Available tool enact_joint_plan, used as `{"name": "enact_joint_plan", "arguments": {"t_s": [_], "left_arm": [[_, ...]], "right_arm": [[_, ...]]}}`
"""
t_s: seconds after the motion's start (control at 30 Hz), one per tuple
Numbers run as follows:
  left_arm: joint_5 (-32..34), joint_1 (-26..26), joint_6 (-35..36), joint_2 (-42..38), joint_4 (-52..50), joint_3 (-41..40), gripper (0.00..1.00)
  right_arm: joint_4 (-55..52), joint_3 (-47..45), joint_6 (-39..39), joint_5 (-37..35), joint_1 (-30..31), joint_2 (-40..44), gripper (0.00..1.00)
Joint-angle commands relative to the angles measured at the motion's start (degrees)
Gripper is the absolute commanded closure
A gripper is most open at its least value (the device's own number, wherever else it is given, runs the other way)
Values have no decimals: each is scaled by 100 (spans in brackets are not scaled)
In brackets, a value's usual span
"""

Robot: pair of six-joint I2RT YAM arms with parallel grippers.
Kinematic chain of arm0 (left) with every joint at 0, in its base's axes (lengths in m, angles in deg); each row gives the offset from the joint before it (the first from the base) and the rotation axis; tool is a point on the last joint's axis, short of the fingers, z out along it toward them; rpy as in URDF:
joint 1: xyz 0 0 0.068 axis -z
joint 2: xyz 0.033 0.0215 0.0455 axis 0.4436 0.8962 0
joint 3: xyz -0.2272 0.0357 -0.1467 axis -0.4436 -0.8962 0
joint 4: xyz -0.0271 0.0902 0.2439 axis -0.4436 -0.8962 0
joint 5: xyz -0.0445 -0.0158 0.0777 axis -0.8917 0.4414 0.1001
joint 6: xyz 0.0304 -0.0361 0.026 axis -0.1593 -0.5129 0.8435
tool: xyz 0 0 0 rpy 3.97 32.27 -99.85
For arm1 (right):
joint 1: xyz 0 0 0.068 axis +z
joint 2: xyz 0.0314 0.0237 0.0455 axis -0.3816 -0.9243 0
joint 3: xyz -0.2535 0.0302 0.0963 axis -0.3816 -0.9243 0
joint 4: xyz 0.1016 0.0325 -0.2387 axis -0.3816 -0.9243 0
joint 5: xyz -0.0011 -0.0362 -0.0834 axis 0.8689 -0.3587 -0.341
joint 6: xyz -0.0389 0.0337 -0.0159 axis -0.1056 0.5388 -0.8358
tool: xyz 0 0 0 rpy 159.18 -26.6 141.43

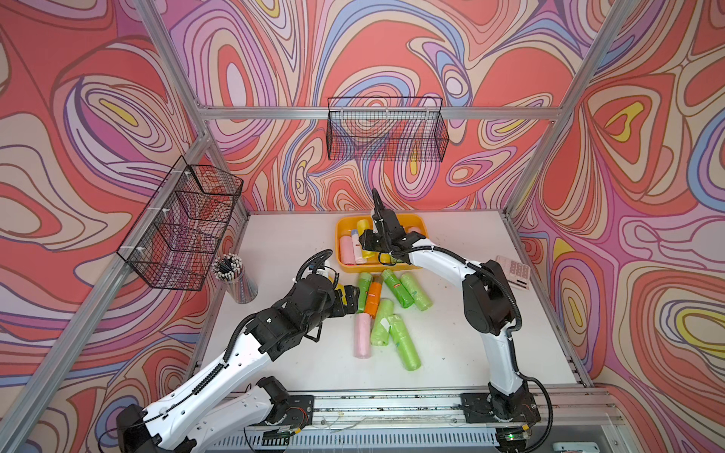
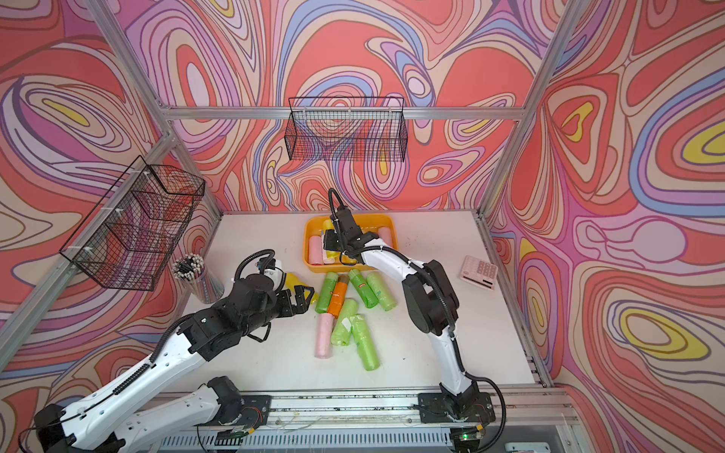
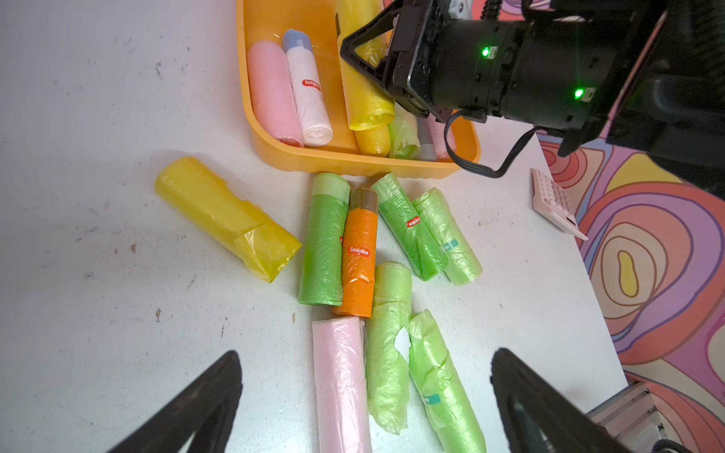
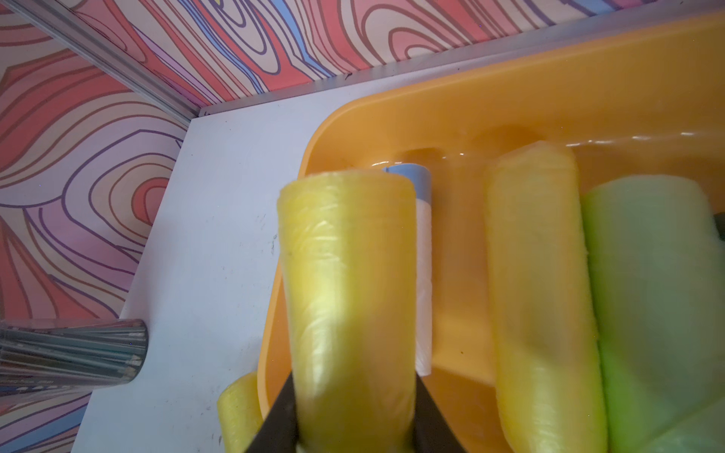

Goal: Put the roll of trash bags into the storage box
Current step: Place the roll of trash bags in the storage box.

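Note:
The storage box (image 1: 340, 251) (image 2: 309, 255) is an orange-yellow tray at the back of the table. In it lie pink, white, yellow and green rolls. My right gripper (image 4: 355, 392) (image 1: 368, 245) is shut on a yellow roll of trash bags (image 4: 349, 274) (image 3: 365, 90) and holds it over the box's left part (image 4: 510, 106). My left gripper (image 3: 365, 355) (image 1: 349, 300) hovers open above the loose rolls in front of the box, with nothing between its fingers. Below it lie a pink roll (image 3: 339, 376) and pale green rolls (image 3: 388, 353).
More loose rolls lie near the box: a yellow one (image 3: 223, 219), green ones (image 3: 323, 243) and an orange one (image 3: 359, 255). A pencil cup (image 1: 235, 278) stands at the left and a pink calculator (image 1: 514, 272) lies at the right. Black wire baskets (image 1: 180, 223) (image 1: 386, 129) hang on the walls.

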Motion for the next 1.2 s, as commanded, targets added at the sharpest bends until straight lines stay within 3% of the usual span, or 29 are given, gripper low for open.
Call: {"name": "enact_joint_plan", "arguments": {"t_s": [0.0,0.47,0.9,0.97,1.17], "left_arm": [[124,16,262,-57,276,-52,0],[258,14,-41,-556,313,-485,0],[293,16,8,-431,-98,-206,0],[300,18,1,-443,-113,-193,0],[344,17,3,-444,-133,-125,0]], "right_arm": [[191,182,-15,-314,-111,-201,79],[272,550,-167,-655,-182,-884,79],[709,641,-10,-549,-212,-1365,78],[683,732,12,-427,-230,-1438,73],[645,779,7,-331,-240,-1286,46]]}}
